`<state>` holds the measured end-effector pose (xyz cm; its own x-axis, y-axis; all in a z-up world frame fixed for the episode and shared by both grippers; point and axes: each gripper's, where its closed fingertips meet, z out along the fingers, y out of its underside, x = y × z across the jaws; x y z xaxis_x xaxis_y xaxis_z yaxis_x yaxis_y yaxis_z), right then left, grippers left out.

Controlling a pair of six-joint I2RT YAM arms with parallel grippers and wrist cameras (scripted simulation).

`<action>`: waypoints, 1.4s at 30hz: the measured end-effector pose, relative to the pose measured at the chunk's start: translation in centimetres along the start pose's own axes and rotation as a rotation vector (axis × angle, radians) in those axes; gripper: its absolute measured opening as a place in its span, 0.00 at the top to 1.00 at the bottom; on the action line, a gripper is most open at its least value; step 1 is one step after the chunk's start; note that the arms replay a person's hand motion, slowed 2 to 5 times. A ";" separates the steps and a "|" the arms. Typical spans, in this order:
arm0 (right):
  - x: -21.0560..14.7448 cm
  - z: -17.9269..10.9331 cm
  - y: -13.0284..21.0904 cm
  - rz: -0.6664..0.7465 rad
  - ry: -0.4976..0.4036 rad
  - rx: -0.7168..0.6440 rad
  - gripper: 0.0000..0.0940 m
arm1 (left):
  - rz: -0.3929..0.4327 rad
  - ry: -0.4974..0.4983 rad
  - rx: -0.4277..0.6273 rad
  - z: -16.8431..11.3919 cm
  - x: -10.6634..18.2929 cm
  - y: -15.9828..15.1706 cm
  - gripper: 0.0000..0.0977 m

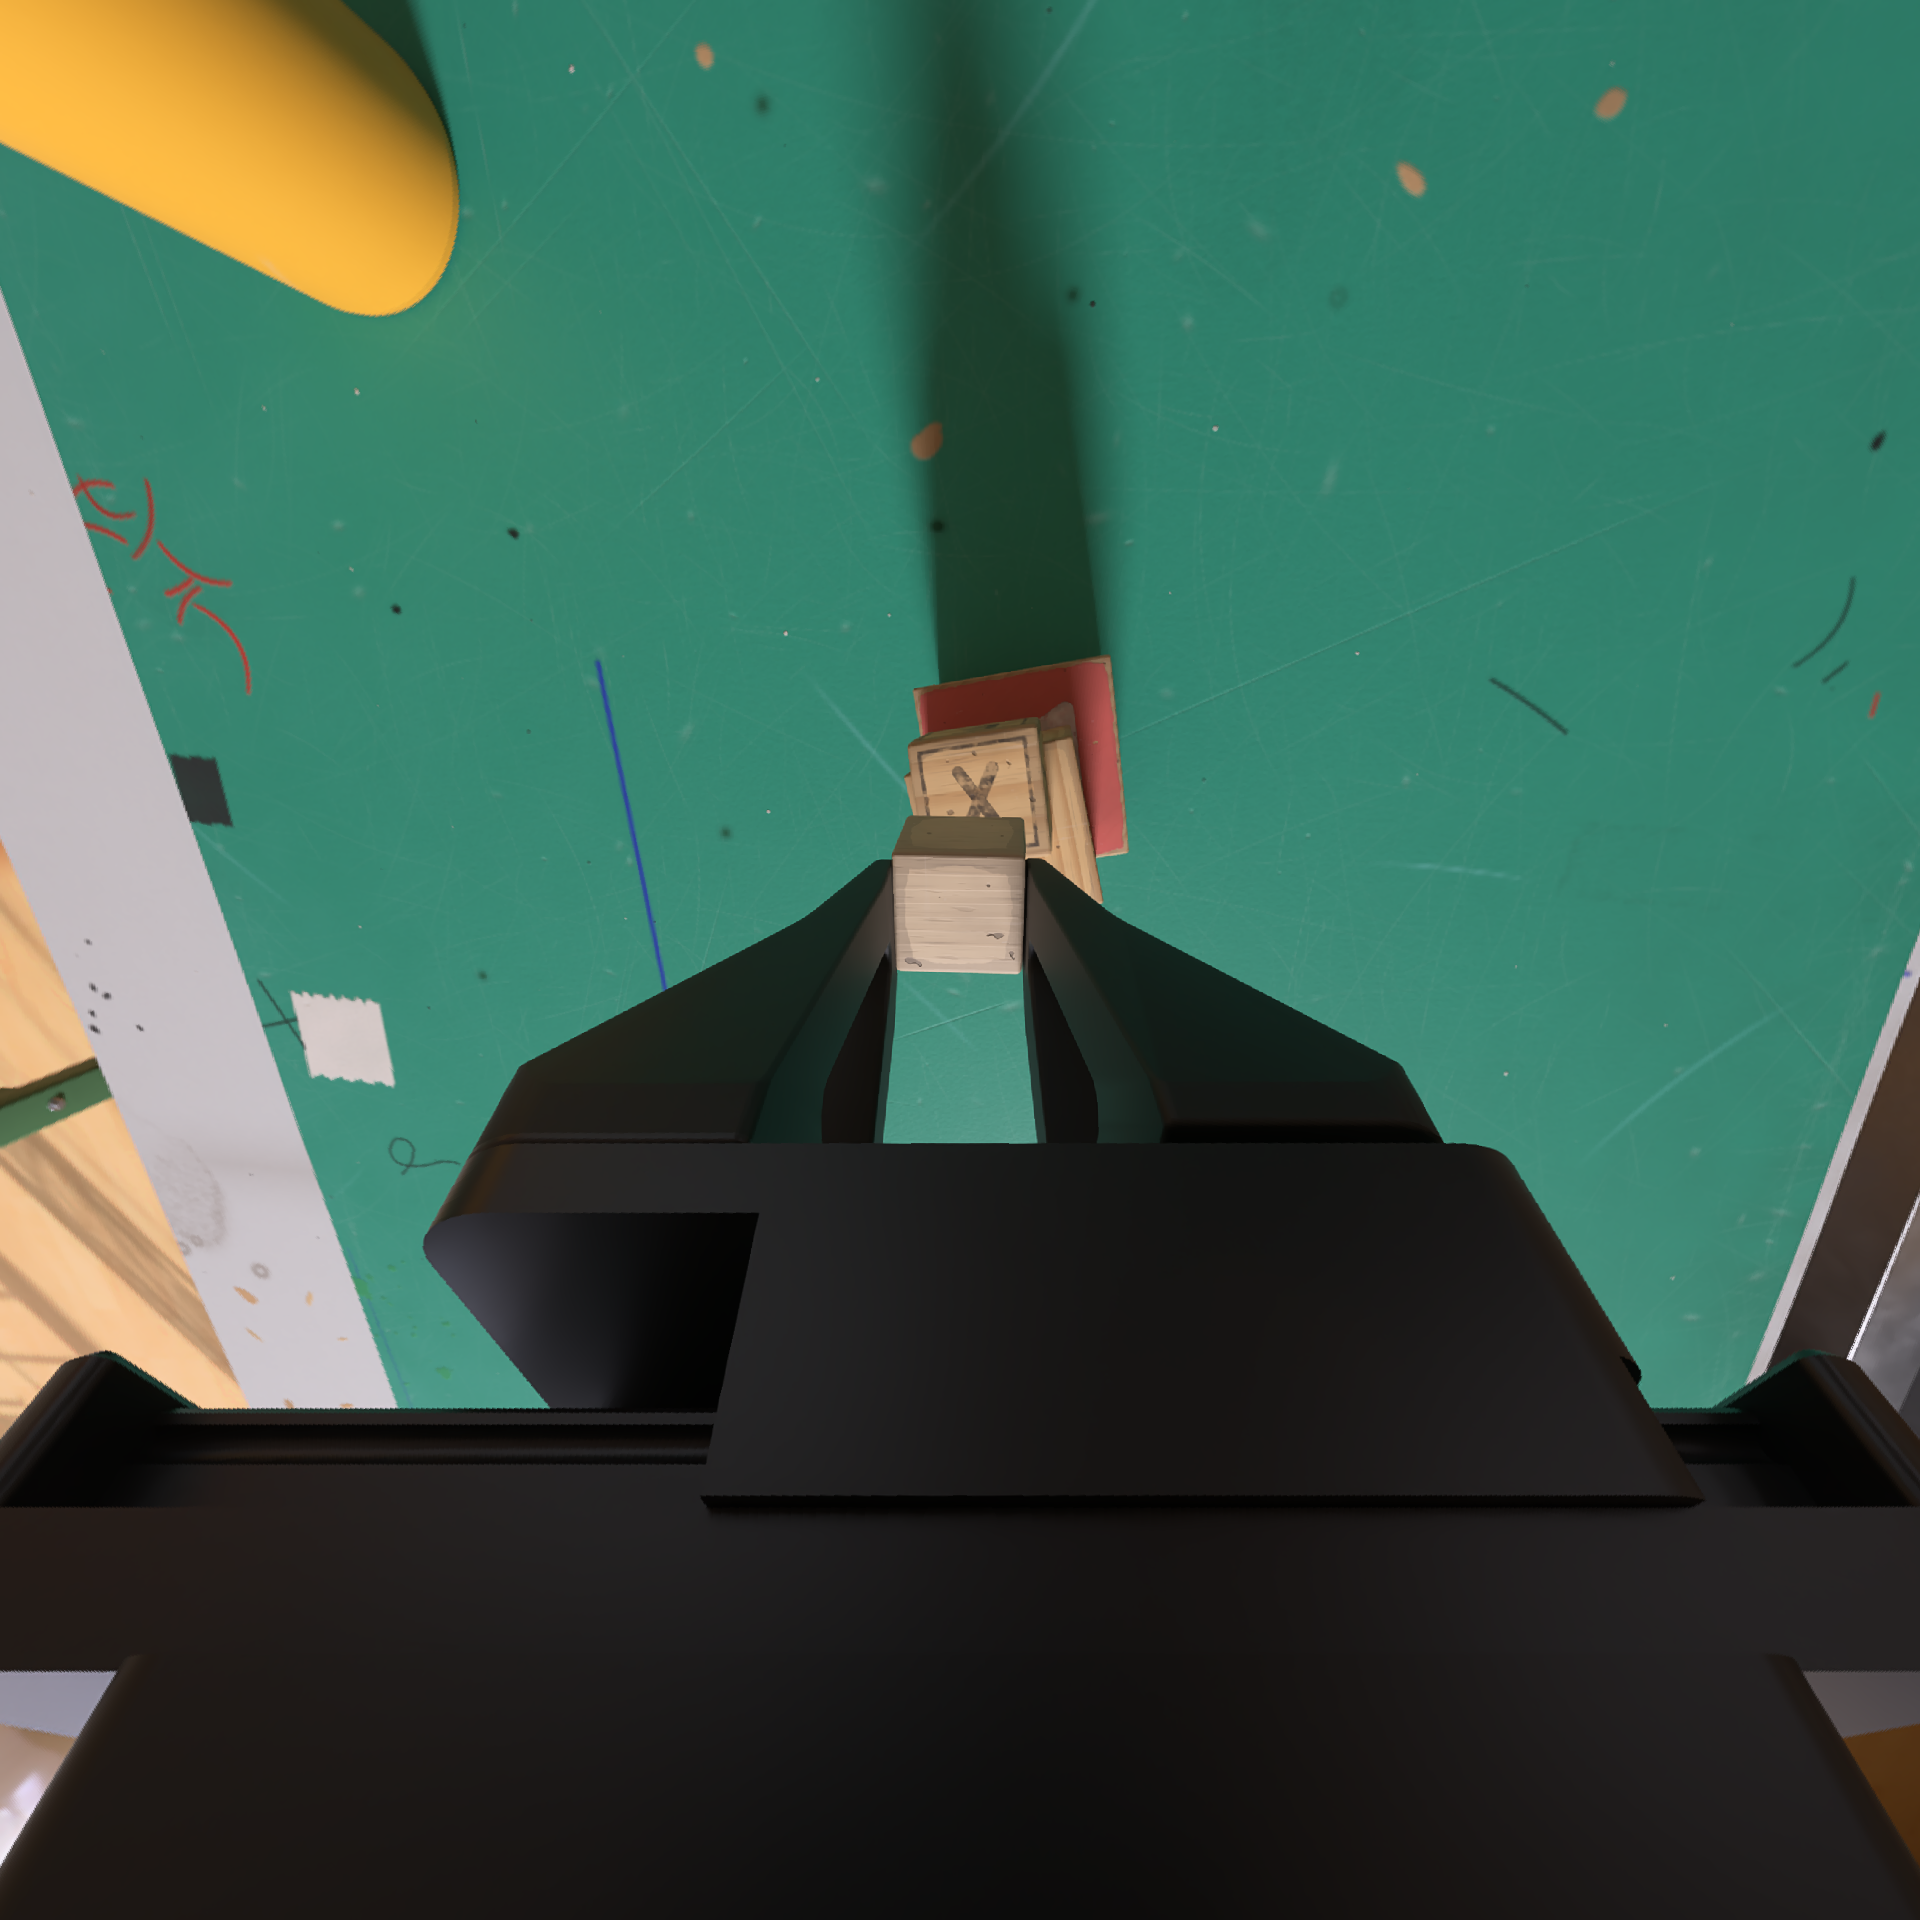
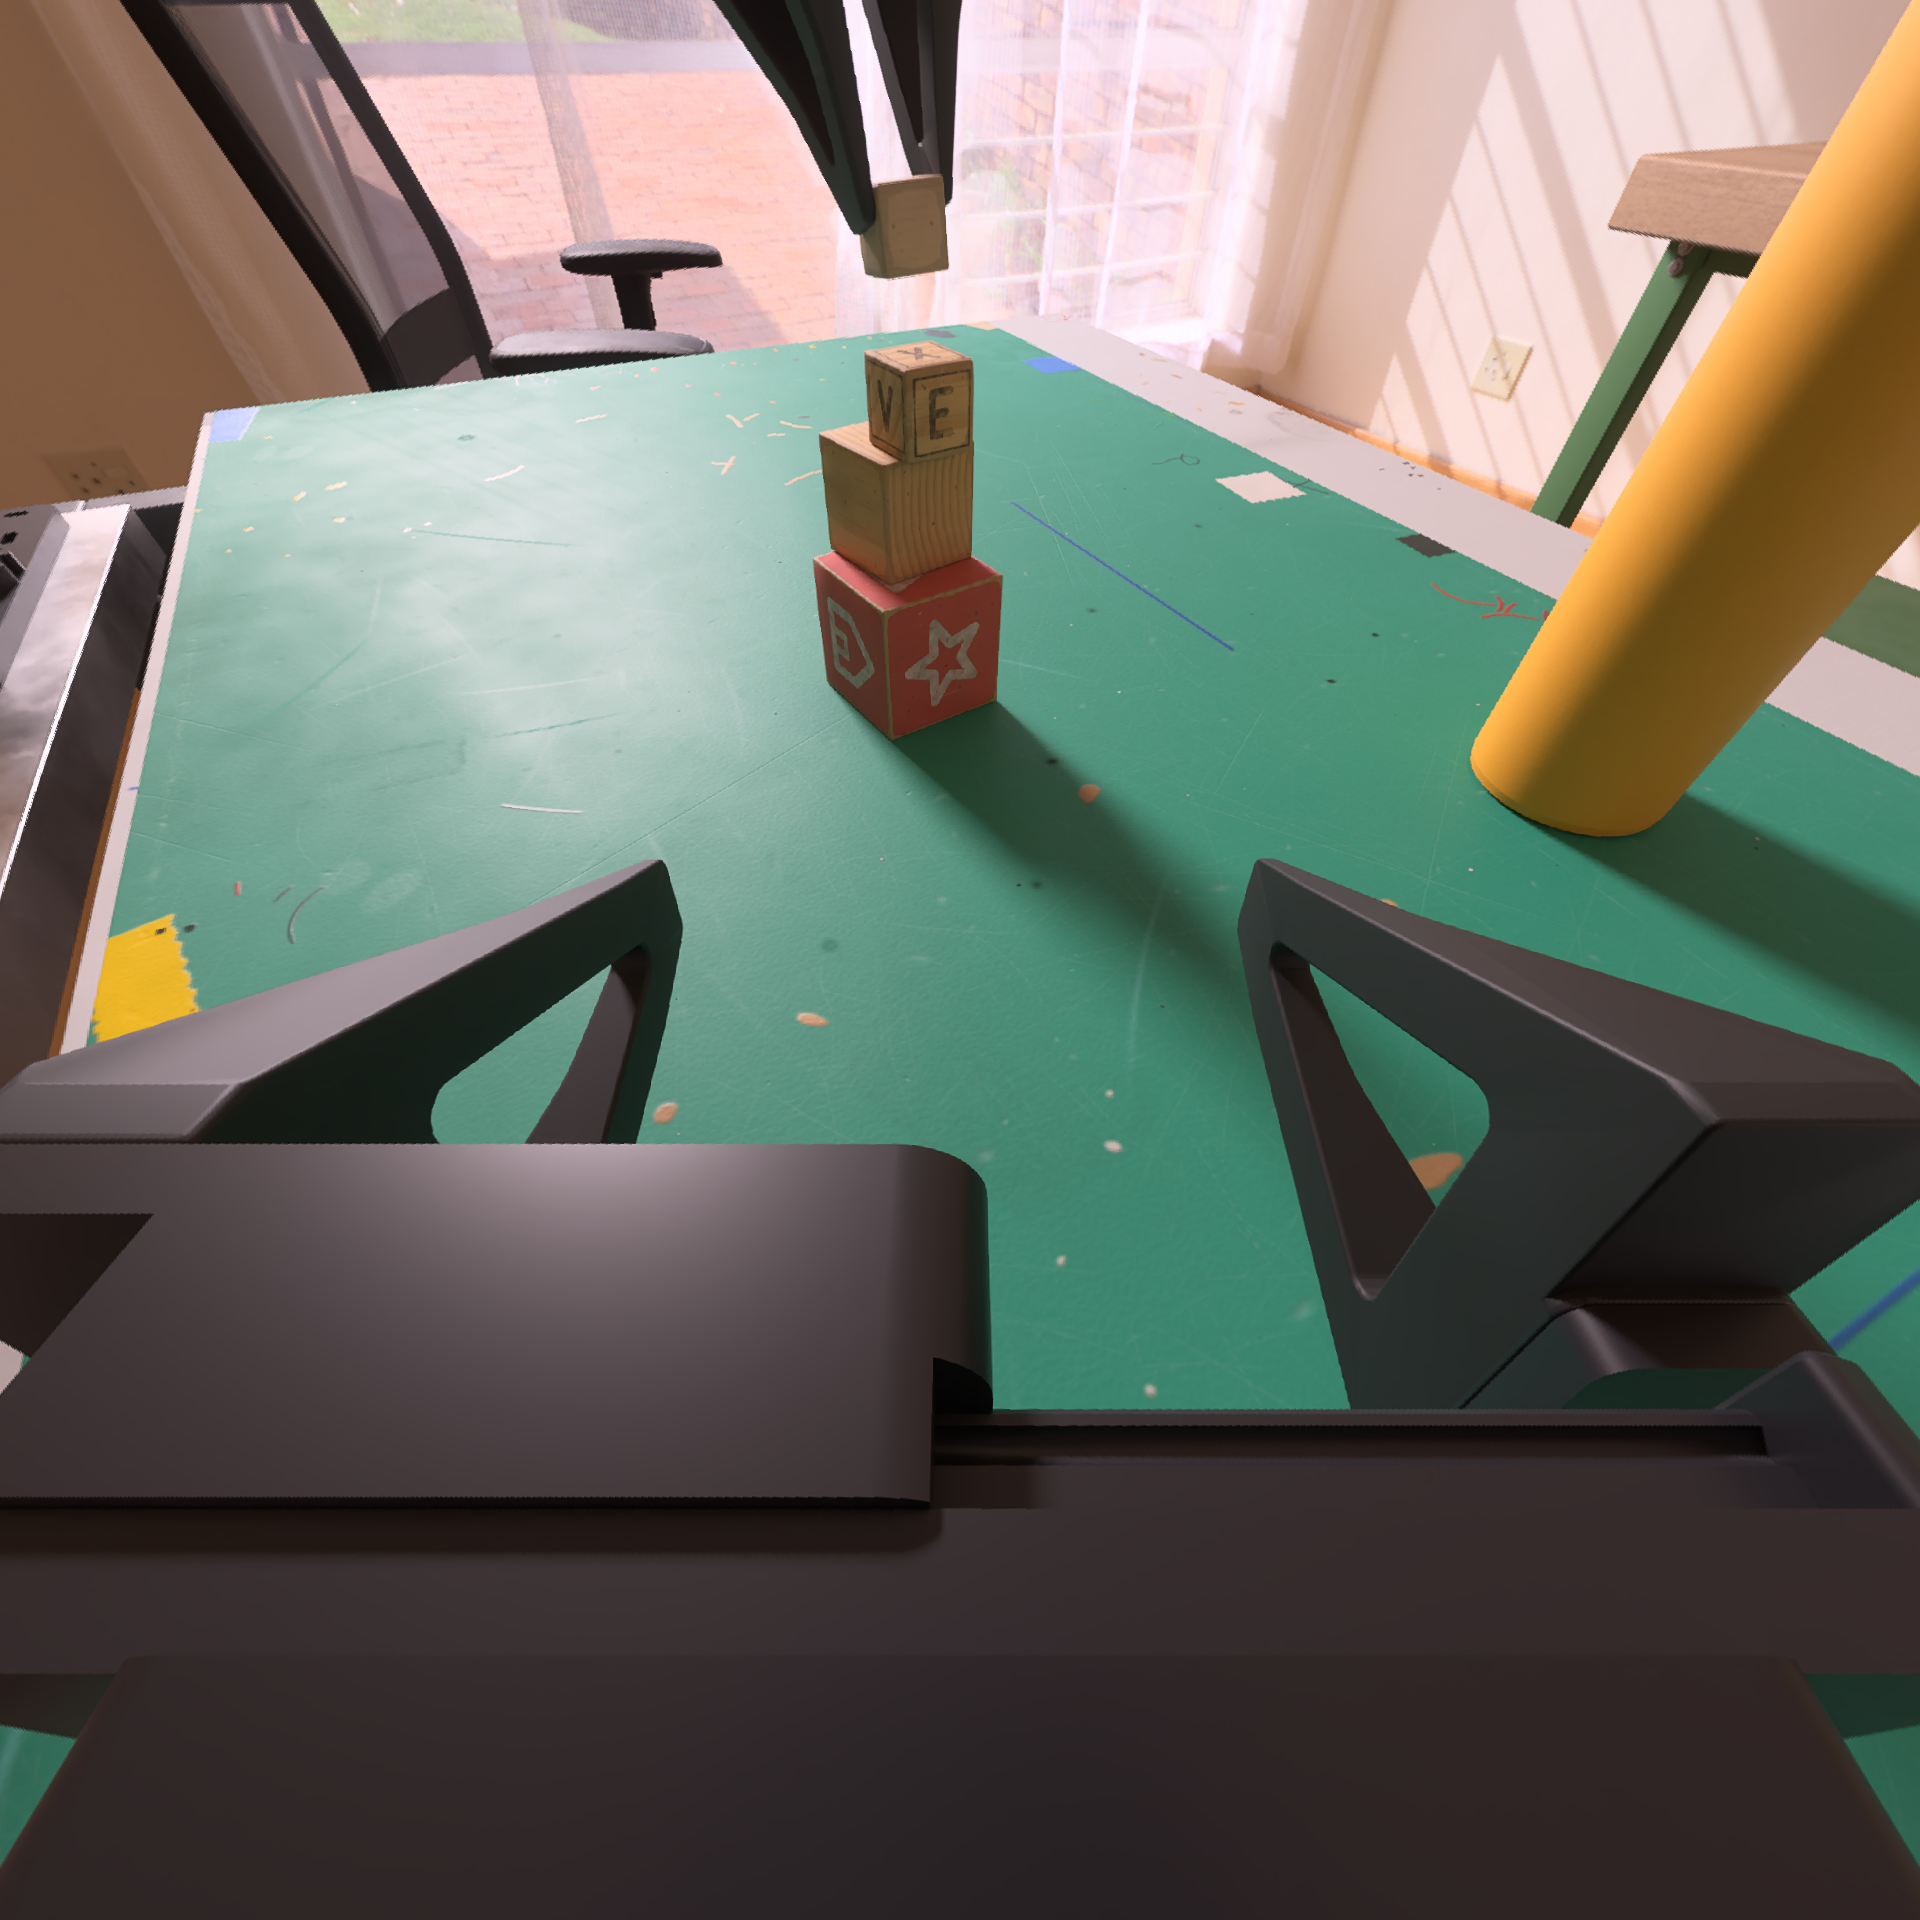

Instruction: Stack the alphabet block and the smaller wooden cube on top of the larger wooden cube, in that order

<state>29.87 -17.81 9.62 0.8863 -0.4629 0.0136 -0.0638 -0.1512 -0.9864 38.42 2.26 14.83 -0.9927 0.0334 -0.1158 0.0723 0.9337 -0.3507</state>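
Our left gripper (image 1: pixel 958 914) clamps a small cube (image 1: pixel 958 909) above the stack; our right gripper (image 2: pixel 961 904) gapes, empty. Lettered block (image 2: pixel 921 401) tops plain cube (image 2: pixel 897 509) on red block (image 2: pixel 908 644).

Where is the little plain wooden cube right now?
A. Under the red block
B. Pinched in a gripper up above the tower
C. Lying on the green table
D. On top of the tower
B: the left gripper pinches the little cube in the air above the letter block topping the tower.

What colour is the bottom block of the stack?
Red bottom block with pale star and symbol marks; the right wrist view shows it best.
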 end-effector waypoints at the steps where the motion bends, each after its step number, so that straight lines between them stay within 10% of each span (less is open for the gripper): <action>1: 0.0 0.0 0.0 0.000 0.000 0.001 0.02 | -0.013 -0.002 -0.002 0.2 -0.1 0.0 0.79; 42: 0.0 0.0 0.0 0.007 -0.002 0.001 0.02 | -0.140 -0.026 -0.072 1.7 0.2 0.3 0.79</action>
<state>29.82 -17.83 9.59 0.8868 -0.4621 0.0065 -0.0694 -0.1470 -0.9867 38.40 1.97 13.16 -0.9897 -0.1077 -0.0948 -0.0751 0.9518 -0.2976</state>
